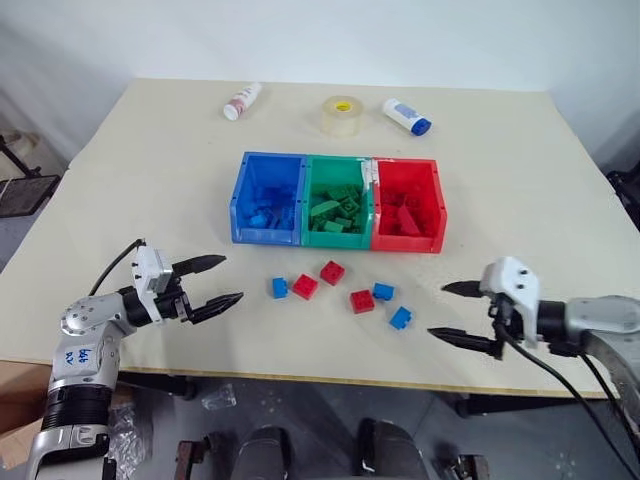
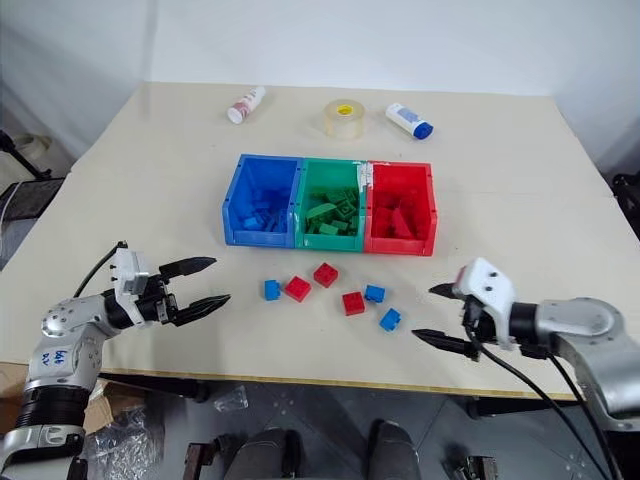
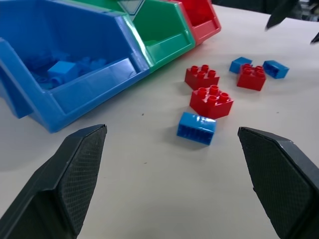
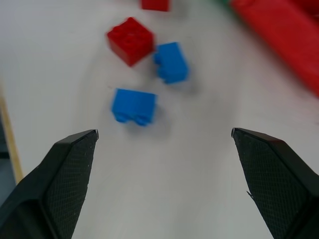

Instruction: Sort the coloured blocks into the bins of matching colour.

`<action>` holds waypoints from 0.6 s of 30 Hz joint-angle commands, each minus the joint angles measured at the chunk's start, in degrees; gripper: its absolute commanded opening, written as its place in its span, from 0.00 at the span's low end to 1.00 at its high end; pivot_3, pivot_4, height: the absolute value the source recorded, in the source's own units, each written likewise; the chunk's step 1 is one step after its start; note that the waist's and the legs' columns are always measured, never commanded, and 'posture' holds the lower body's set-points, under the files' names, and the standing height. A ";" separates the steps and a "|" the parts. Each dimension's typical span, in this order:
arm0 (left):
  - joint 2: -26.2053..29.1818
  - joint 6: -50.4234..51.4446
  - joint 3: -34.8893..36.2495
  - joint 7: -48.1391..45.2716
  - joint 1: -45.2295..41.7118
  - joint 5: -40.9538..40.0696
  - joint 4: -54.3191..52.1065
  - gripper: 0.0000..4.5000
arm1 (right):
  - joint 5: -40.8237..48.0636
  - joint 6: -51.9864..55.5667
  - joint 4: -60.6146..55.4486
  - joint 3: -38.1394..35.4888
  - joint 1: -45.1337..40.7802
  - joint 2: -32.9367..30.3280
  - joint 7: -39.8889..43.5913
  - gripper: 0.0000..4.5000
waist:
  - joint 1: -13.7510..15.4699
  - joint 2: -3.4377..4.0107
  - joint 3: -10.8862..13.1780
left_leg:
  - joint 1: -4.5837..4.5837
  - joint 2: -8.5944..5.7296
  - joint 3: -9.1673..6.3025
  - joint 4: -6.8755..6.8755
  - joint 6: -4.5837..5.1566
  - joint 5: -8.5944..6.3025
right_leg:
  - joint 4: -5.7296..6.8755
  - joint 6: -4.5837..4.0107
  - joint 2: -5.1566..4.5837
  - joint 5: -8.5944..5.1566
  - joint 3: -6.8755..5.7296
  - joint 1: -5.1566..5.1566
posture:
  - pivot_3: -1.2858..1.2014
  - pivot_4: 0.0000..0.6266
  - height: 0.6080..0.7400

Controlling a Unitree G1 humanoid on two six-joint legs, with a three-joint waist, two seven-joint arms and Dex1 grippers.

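In the right wrist view we see the red bin (image 4: 284,35) only as a corner cut by the frame's edge, and a red block (image 4: 155,4) at the top edge is sliced off too. The blue blocks (image 4: 133,106) there are smeared, but their studs can be made out. In the left wrist view the blue bin (image 3: 75,94) runs off the frame. The labels on the two white bottles (image 1: 242,101) are too small for us to read; perhaps print.

Six blocks (image 1: 338,288) on the table (image 1: 520,170), before the bins (image 1: 338,200).
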 commanded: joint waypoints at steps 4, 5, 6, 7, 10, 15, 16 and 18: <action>-0.90 -0.88 0.32 -1.54 3.02 -2.18 -4.49 1.00 | -4.28 -1.22 5.18 10.73 -7.99 3.41 1.53 1.00 | 0.01 -0.02 0.01 | -0.03 0.00 0.01 0.05 0.00 0.00 | -0.01 0.02 0.00 0.03 0.00 -0.01 | 0.52 0.24 1.00; -1.02 -0.90 0.32 -1.55 3.29 -2.18 -4.83 1.00 | -4.64 -1.71 6.02 11.54 -8.72 3.87 1.77 1.00 | 0.05 -0.02 0.01 | -0.03 0.00 0.00 0.05 0.01 0.00 | 0.01 0.02 0.00 0.03 0.00 -0.01 | 0.52 0.24 1.00; -1.18 -0.90 0.28 -1.41 3.54 -2.14 -5.20 1.00 | -4.96 -2.13 6.86 12.08 -9.31 4.34 1.83 1.00 | 0.07 -0.02 0.00 | -0.04 -0.01 0.01 0.06 0.01 -0.01 | 0.00 0.02 0.00 0.03 0.00 -0.01 | 0.52 0.24 1.00; -1.28 -0.91 0.27 -1.37 3.75 -2.16 -5.41 1.00 | -5.31 -2.54 7.64 12.55 -9.78 4.78 1.81 1.00 | 0.06 -0.02 0.01 | -0.04 -0.01 0.01 0.06 0.01 -0.01 | 0.00 0.02 0.00 0.03 0.00 -0.01 | 0.52 0.24 1.00; -1.64 -1.33 0.49 -2.03 4.09 -2.76 -5.45 1.00 | -6.61 -3.69 9.42 14.45 -10.61 5.80 2.07 0.96 | 0.01 -0.02 0.00 | -0.04 0.00 0.01 0.08 0.01 -0.01 | 0.01 0.02 0.00 0.04 0.00 -0.01 | 0.52 0.24 1.00; -1.98 -1.43 0.45 -2.71 4.15 -3.33 -5.54 1.00 | -7.20 -3.99 9.53 14.57 -10.53 7.12 1.12 0.64 | 0.01 -0.02 0.00 | -0.04 0.00 0.01 0.07 0.01 -0.01 | 0.01 0.02 0.01 0.04 0.00 -0.01 | 0.52 0.24 1.00; -2.01 -1.54 0.44 -3.05 4.13 -3.44 -5.45 1.00 | -7.26 -3.97 9.40 14.49 -10.44 7.28 0.96 0.58 | 0.01 -0.03 0.00 | -0.03 0.00 0.01 0.07 0.01 0.00 | 0.02 0.02 0.01 0.04 0.00 -0.01 | 0.52 0.24 1.00; -2.04 -1.78 0.48 -4.49 4.04 -4.02 -5.10 1.00 | -7.30 -3.63 8.86 14.07 -10.25 7.62 0.51 0.43 | 0.01 -0.02 0.00 | -0.03 0.00 0.01 0.07 0.01 0.00 | 0.02 0.02 0.01 0.04 0.00 -0.01 | 0.52 0.24 1.00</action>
